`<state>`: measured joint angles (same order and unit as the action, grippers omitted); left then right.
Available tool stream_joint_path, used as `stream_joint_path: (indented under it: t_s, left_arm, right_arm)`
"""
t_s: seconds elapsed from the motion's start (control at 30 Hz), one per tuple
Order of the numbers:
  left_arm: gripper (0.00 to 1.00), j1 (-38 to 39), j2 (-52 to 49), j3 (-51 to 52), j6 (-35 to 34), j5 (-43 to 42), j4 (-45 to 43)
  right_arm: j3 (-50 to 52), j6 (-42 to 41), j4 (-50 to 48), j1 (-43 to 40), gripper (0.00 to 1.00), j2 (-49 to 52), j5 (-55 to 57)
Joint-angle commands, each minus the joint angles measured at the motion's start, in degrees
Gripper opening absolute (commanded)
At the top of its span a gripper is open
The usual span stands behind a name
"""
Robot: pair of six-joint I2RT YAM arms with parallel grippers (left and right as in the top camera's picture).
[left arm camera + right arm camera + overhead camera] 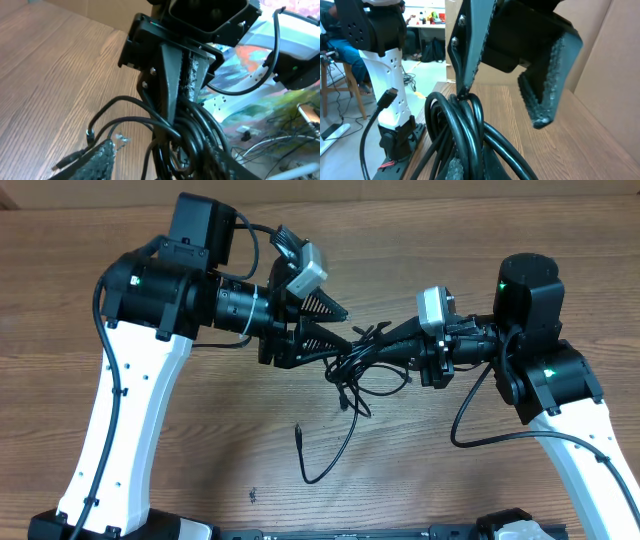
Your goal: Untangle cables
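The cables (pixel 355 370) form a knotted black bundle hanging between my two grippers at mid-table. My right gripper (pixel 372 345) is shut on the bundle from the right; in the right wrist view several strands (pixel 465 125) run up out of its closed fingers (pixel 470 167). My left gripper (pixel 345 330) is open, its fingers straddling the bundle. In the left wrist view the cables (pixel 190 125) lie against the right pad, with a gap to the left pad (pixel 100 160). One strand trails toward the front and ends in a small plug (pixel 298 430).
A cardboard wall (pixel 400 190) runs along the table's back edge. A black rail (pixel 350 532) lies along the front edge. The wooden tabletop (pixel 200 450) surrounds the bundle. A small dark speck (pixel 252 497) lies near the front.
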<state>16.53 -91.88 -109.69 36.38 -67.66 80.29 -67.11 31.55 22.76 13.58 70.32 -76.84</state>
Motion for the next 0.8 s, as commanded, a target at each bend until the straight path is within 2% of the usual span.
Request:
stream_joint_path:
  t_s: [0.0, 0.07, 0.13, 0.2, 0.27, 0.37, 0.5, 0.67, 0.77]
  left_arm:
    - [0.56, 1.5, 0.8, -0.7, -1.2, 4.7, 0.0]
    - [0.57, 1.9, 0.8, -0.7, -1.8, 5.1, 0.0]
    - [0.44, 1.9, 0.8, -0.7, -2.6, 6.8, 0.0]
    - [0.42, 2.1, 0.8, -0.7, -4.3, 8.9, 0.1]
    - [0.44, 2.9, 0.7, -0.7, -5.7, 11.6, 0.3]
    - [0.52, 4.8, 0.4, -0.7, -5.8, 12.7, 0.9]
    - [0.53, 7.3, -0.1, -0.7, -5.7, 15.0, 0.5]
    - [0.50, 7.5, -1.0, -0.7, -5.9, 15.1, 0.4]
    - [0.48, 7.7, -2.2, -0.7, -8.7, 13.3, -0.8]
  right_arm:
    - [-0.5, 0.0, -0.3, -0.2, 0.04, -1.1, -0.1]
    - [-0.5, 0.0, -0.3, -0.2, 0.04, -1.1, -0.1]
    - [-0.5, -0.2, -0.3, -0.2, 0.04, -1.1, 0.3]
    - [-0.5, -0.2, -0.3, -0.2, 0.04, -1.1, 0.3]
    - [-0.5, -0.2, -0.4, -0.2, 0.04, -1.1, 0.3]
    - [-0.5, -0.2, -0.4, -0.2, 0.04, -1.1, 1.6]
    - [-0.5, -0.2, -0.4, -0.2, 0.04, -1.1, 1.8]
    - [-0.5, -0.2, -0.4, -0.2, 0.04, -1.1, 1.8]
    - [-0.5, -0.2, -0.4, -0.2, 0.04, -1.1, 1.8]
